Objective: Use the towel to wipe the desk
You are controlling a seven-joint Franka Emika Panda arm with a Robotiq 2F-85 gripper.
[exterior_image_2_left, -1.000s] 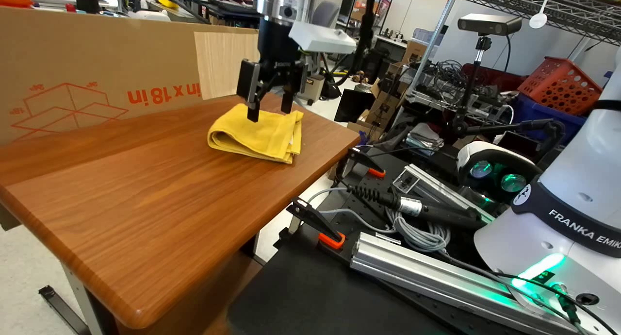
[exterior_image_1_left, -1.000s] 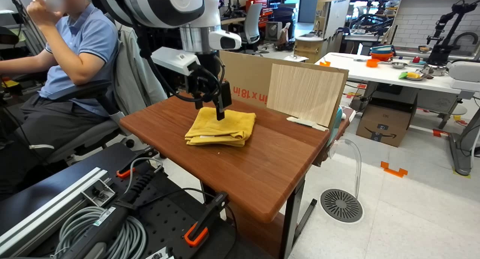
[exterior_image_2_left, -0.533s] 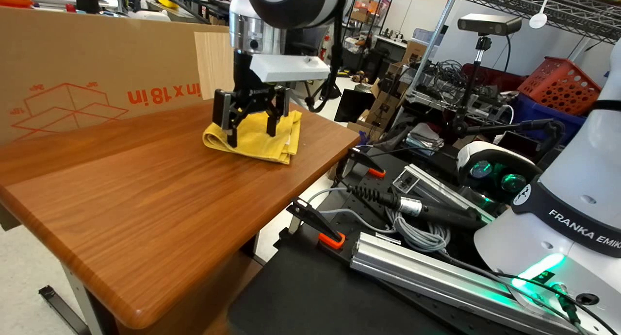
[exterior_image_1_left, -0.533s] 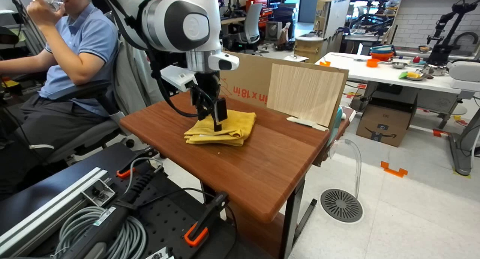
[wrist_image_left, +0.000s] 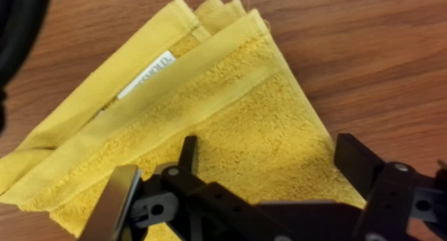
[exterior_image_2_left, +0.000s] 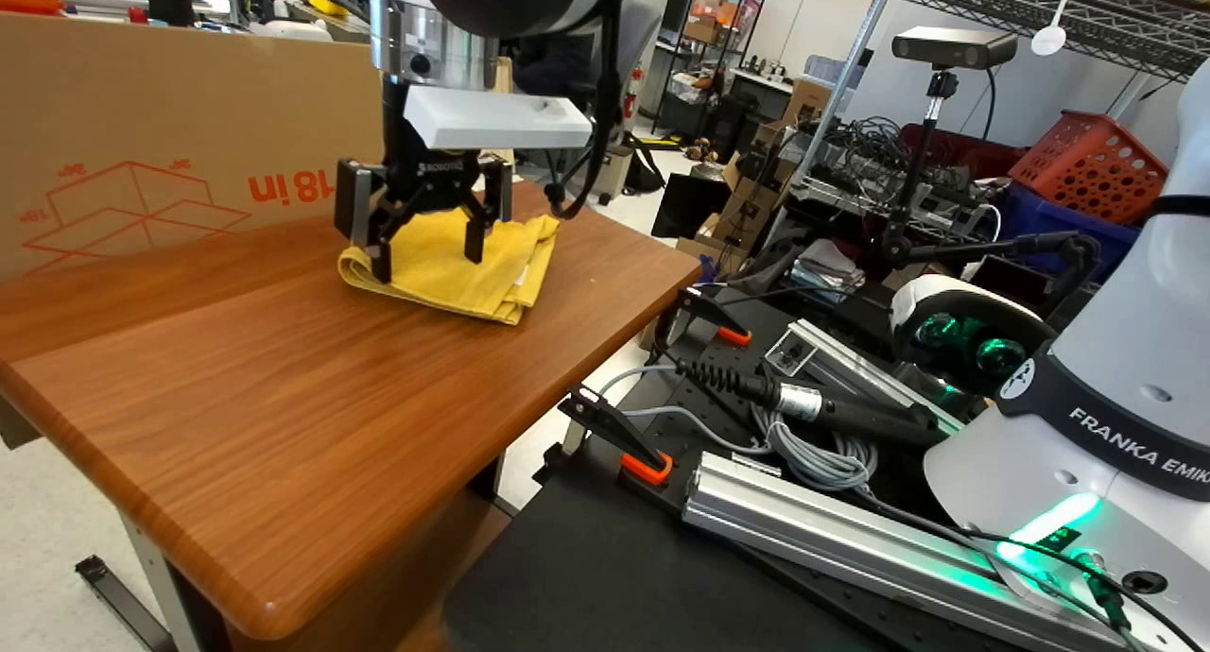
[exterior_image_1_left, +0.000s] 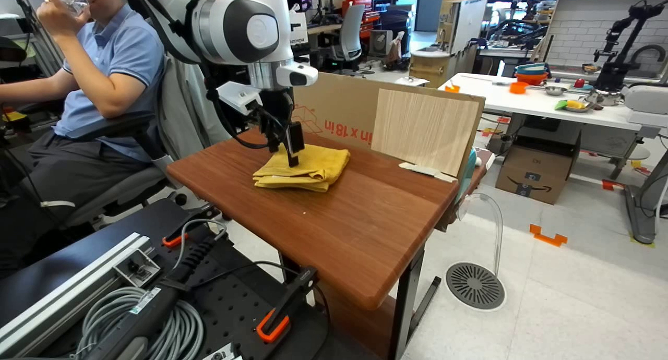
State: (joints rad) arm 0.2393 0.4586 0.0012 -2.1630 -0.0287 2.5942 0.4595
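Note:
The towel [exterior_image_1_left: 326,164], a folded mustard-yellow cloth, lies on the reddish-brown desk [exterior_image_1_left: 365,229] near its far-left part. It also shows in an exterior view [exterior_image_2_left: 510,269] and fills much of the wrist view [wrist_image_left: 223,101], where a white label sticks out between its folds. My gripper [exterior_image_2_left: 428,260] points down over the towel with its fingers apart. In the wrist view the gripper [wrist_image_left: 269,146] has one fingertip on the towel's top and the other at its right edge. The fingertips seem to press on the cloth; nothing is pinched between them.
A cardboard sheet [exterior_image_1_left: 339,102] with a wood-pattern panel [exterior_image_1_left: 425,130] stands along the desk's back edge. A person [exterior_image_1_left: 115,83] sits beside the desk. A black board [exterior_image_2_left: 567,557] with clamps [exterior_image_2_left: 614,430] and coiled cable borders the desk's near side.
My gripper came down onto the towel, still open, then moved along the desk. The towel slid with it, toward the cardboard sheet and leftward in both exterior views.

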